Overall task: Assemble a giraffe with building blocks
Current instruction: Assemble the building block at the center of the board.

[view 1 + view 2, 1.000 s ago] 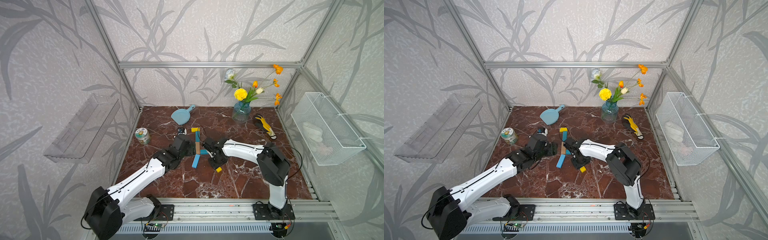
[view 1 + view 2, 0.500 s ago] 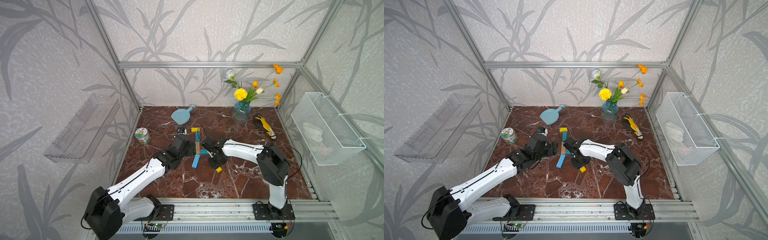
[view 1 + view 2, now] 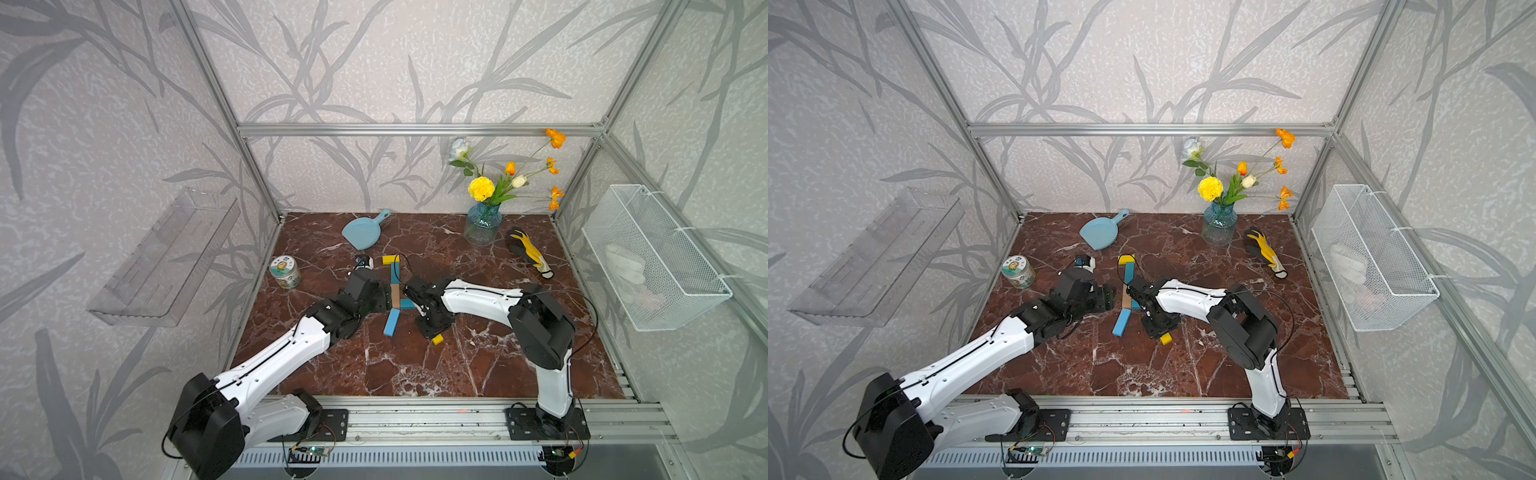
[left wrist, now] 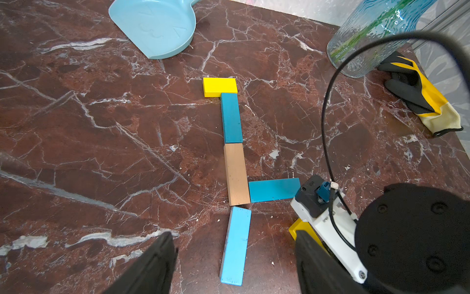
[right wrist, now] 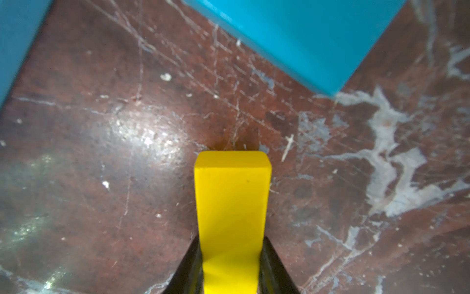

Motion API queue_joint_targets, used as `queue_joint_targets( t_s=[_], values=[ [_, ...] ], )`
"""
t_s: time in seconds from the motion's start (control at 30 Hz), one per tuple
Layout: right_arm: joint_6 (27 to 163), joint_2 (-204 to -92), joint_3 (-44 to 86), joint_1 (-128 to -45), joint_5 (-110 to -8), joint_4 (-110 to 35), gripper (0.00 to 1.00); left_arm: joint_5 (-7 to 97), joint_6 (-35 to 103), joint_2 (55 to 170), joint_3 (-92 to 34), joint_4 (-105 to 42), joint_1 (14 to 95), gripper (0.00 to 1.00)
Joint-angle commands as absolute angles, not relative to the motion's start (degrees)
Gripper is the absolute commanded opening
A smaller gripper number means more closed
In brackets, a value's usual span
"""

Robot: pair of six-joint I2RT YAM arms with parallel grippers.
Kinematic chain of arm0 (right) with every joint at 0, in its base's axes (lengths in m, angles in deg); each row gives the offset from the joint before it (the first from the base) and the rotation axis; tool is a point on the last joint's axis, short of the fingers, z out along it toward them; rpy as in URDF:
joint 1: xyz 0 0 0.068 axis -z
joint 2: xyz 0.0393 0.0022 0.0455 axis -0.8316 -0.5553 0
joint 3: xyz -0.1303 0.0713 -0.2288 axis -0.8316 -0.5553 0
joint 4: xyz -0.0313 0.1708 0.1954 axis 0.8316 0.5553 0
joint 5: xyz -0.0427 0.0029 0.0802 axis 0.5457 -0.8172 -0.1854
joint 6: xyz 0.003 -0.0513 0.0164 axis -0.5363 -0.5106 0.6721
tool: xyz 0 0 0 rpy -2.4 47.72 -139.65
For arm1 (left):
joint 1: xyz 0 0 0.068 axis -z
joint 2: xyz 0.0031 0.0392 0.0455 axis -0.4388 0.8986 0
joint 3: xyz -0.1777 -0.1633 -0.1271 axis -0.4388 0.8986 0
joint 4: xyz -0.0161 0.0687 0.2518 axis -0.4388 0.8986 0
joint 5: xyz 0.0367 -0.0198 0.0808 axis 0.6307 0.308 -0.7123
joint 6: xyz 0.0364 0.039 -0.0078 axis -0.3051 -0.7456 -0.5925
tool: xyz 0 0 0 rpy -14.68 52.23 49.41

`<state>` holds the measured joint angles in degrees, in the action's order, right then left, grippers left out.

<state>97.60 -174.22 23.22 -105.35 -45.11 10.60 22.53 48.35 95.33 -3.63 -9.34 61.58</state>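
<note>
right pincer (image 5: 231, 250) clamped on long yellow bar (image 5: 232, 193); bar's free end near teal body bar (image 5: 292, 38), not touching. left pincer (image 4: 234, 254) jaws apart, holding nothing, just beside tan bar (image 4: 236, 174). giraffe (image 3: 395, 291) lies flat mid-desk (image 3: 415, 374): short yellow head (image 4: 220, 87), teal neck bar (image 4: 231, 117), tan bar, teal body bar, light-blue leg (image 4: 235, 244). dustpan (image 3: 362, 232), vase (image 3: 482, 226), glove (image 3: 530, 253) behind it; can (image 3: 285, 272) by the left wall.

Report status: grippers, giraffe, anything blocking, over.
Right gripper shut on long yellow wooden bar. Left gripper open, empty. Flat wooden-bar giraffe: five bars laid, yellow leg missing. Pale-blue plastic dustpan sits apart, not blocking.
</note>
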Motion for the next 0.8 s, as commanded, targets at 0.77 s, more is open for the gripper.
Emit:
queue_joint_targets(
  t_s=[0.77],
  values=[
    [100.35, -178.33, 27.65, -104.96, -42.41, 12.51, 0.32, 22.48, 47.96, 94.44, -4.00, -9.55, 61.21, 0.76]
  ],
)
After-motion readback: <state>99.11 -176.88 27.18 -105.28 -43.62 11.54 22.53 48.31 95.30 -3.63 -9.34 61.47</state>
